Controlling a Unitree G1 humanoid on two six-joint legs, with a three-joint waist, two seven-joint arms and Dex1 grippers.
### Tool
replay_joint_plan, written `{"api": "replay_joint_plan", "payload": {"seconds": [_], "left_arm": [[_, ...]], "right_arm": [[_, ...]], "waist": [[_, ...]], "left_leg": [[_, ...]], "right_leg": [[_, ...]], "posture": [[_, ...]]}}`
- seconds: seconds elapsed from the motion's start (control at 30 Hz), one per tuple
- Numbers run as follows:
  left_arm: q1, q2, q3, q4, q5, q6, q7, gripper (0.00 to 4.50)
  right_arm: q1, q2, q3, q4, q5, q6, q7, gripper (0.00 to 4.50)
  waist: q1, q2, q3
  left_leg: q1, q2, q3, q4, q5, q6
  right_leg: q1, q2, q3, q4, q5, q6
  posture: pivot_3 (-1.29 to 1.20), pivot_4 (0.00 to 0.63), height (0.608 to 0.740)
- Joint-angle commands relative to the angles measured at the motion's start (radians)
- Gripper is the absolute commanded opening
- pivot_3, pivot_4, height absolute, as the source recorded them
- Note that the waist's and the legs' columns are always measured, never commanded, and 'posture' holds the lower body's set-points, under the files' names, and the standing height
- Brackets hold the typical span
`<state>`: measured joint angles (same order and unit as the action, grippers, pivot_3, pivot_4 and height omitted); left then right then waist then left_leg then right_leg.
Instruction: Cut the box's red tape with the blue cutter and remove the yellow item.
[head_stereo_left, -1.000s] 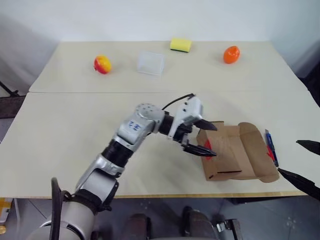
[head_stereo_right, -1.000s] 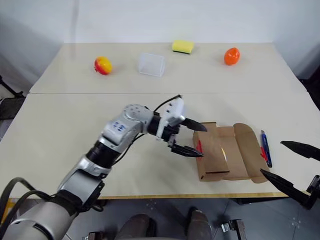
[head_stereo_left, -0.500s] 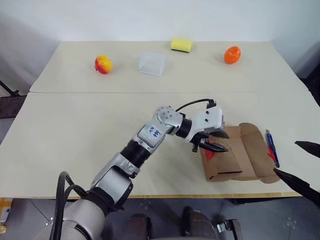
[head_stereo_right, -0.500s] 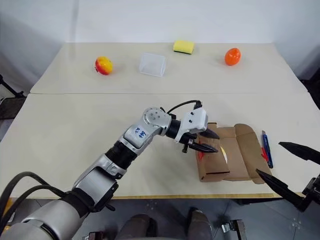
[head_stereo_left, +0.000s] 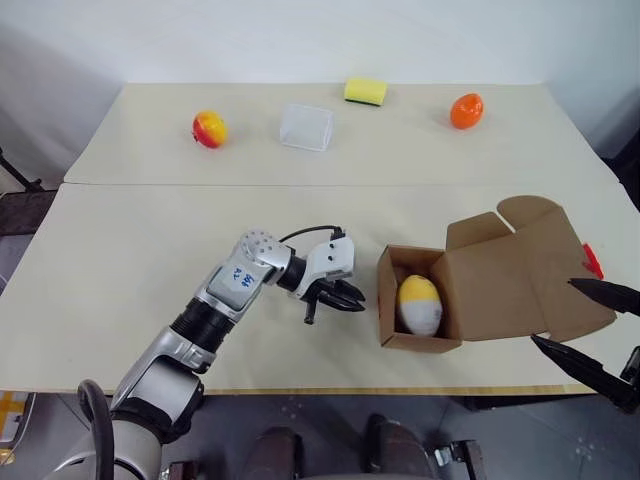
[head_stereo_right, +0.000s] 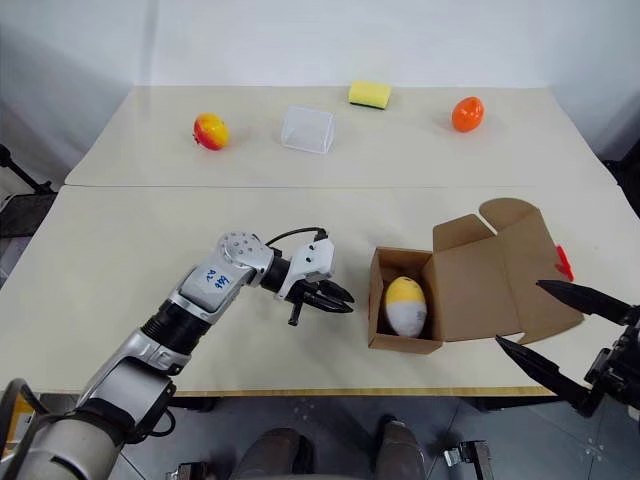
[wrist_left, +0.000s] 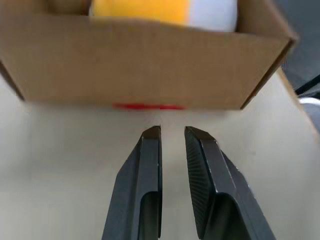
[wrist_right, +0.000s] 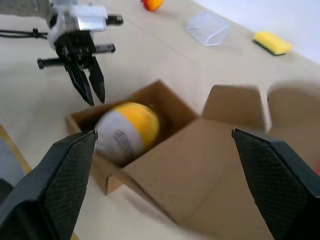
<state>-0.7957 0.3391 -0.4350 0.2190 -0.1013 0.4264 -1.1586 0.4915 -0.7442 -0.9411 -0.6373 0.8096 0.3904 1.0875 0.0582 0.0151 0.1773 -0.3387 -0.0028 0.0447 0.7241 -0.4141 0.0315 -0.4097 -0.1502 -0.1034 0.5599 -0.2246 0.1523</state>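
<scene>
- The box (head_stereo_left: 420, 312) is a brown cardboard carton that sits open near the front edge of the table (head_stereo_left: 150, 250), toward its right end.
- Its lid flap (head_stereo_left: 520, 265) is thrown back to the right, with tuck tabs along its far edge.
- A scrap of the red tape (head_stereo_left: 592, 260) clings to the flap's right edge; another red strip (wrist_left: 147, 106) shows at the foot of the box wall that faces the left gripper.
- The yellow item (head_stereo_left: 420, 304) lies inside the box: egg-shaped, yellow on top, whitish below.
- The left gripper (head_stereo_left: 345, 297) sits just left of the box, apart from it, fingers nearly together and holding nothing.
- The right gripper (head_stereo_right: 548, 327) is at the table's front right corner, fingers spread wide and empty.
</scene>
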Motion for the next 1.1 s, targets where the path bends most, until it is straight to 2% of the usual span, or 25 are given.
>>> {"api": "replay_joint_plan", "payload": {"seconds": [0.03, 0.23, 0.27, 0.33, 0.5, 0.57, 0.67, 0.7, 0.83, 1.0, 1.1], "left_arm": [[-0.018, -0.029, 0.034, -0.006, -0.001, -0.013, 0.044, 0.79], [-0.024, 0.006, 0.045, -0.006, -0.005, 0.010, 0.016, 0.79], [-0.029, 0.024, 0.049, -0.002, 0.001, 0.005, 0.012, 0.96], [-0.054, 0.061, 0.083, -0.004, -0.026, 0.015, -0.019, 1.36], [-0.181, 0.111, 0.153, -0.051, -0.139, 0.092, -0.144, 2.82], [-0.238, 0.094, 0.133, -0.076, -0.159, 0.122, -0.180, 3.39], [-0.296, 0.000, 0.105, -0.065, -0.151, 0.143, -0.129, 4.33], [-0.312, -0.033, 0.094, -0.050, -0.152, 0.155, -0.126, 4.46], [-0.355, -0.123, -0.045, 0.064, -0.037, 0.008, -0.150, 4.46], [-0.373, -0.246, -0.086, 0.222, 0.033, -0.091, -0.083, 4.46], [-0.373, -0.266, -0.129, 0.295, 0.098, -0.158, -0.079, 4.46]], "right_arm": [[-0.005, -0.014, 0.009, 0.002, -0.001, -0.024, 0.006, 4.50], [0.000, -0.014, 0.002, -0.002, 0.006, -0.021, 0.013, 4.50], [0.004, -0.014, -0.007, -0.004, 0.016, -0.014, 0.012, 4.50], [0.019, -0.019, -0.036, -0.016, 0.052, 0.013, 0.010, 4.50], [0.069, -0.036, -0.140, -0.054, 0.153, 0.067, 0.004, 4.50], [0.104, -0.023, -0.187, -0.079, 0.173, 0.067, 0.010, 4.50], [0.155, -0.003, -0.227, -0.097, 0.193, 0.070, 0.007, 4.50], [0.167, 0.000, -0.232, -0.100, 0.207, 0.077, -0.001, 4.50], [0.189, 0.019, -0.228, -0.119, 0.219, 0.073, -0.036, 4.50], [0.220, 0.066, -0.225, -0.160, 0.181, 0.027, -0.045, 4.50], [0.242, 0.106, -0.230, -0.195, 0.178, 0.005, -0.070, 4.50]], "waist": [[0.000, 0.000, 0.000], [-0.008, 0.000, 0.000], [-0.008, 0.000, 0.000], [-0.008, 0.000, 0.000], [-0.002, -0.001, 0.001], [0.003, -0.001, 0.001], [0.010, -0.001, 0.001], [0.011, -0.001, 0.001], [0.010, -0.003, 0.002], [0.003, -0.003, 0.002], [-0.001, -0.003, 0.002]], "left_leg": [[0.000, 0.000, 0.000, 0.000, 0.000, 0.000], [0.001, 0.000, 0.008, -0.004, -0.001, 0.000], [0.001, 0.000, 0.009, -0.004, -0.001, 0.000], [0.001, 0.000, 0.009, -0.004, 0.000, 0.000], [0.001, 0.001, 0.008, -0.002, 0.000, 0.000], [0.000, 0.000, 0.008, -0.002, -0.001, 0.000], [0.000, -0.001, 0.007, -0.003, -0.002, 0.000], [0.001, -0.001, 0.008, -0.003, -0.002, 0.001], [0.001, -0.001, 0.010, -0.003, -0.003, 0.002], [0.001, 0.000, 0.012, -0.003, -0.003, 0.002], [0.000, 0.000, 0.012, -0.003, -0.003, 0.002]], "right_leg": [[0.000, 0.000, 0.000, 0.000, 0.000, 0.000], [-0.001, 0.000, -0.002, 0.000, 0.000, 0.001], [-0.001, 0.000, -0.002, 0.000, 0.000, 0.001], [-0.001, 0.000, -0.002, 0.000, 0.000, 0.001], [-0.001, 0.000, -0.002, 0.000, 0.000, 0.001], [-0.001, 0.000, -0.002, 0.000, 0.000, 0.001], [0.000, 0.000, -0.002, -0.001, 0.000, 0.001], [0.001, 0.000, -0.002, -0.001, 0.000, 0.001], [0.001, 0.000, -0.001, -0.003, 0.000, 0.001], [0.000, 0.000, -0.001, -0.004, 0.000, 0.001], [-0.001, 0.000, -0.001, -0.004, 0.000, 0.001]], "posture": [[0.00, 0.150, 0.740], [0.00, 0.150, 0.740], [0.00, 0.150, 0.740], [0.00, 0.150, 0.740], [0.00, 0.150, 0.740], [0.00, 0.150, 0.740], [0.00, 0.150, 0.740], [0.00, 0.150, 0.740], [0.00, 0.150, 0.740], [0.00, 0.150, 0.740], [0.00, 0.150, 0.740]]}}
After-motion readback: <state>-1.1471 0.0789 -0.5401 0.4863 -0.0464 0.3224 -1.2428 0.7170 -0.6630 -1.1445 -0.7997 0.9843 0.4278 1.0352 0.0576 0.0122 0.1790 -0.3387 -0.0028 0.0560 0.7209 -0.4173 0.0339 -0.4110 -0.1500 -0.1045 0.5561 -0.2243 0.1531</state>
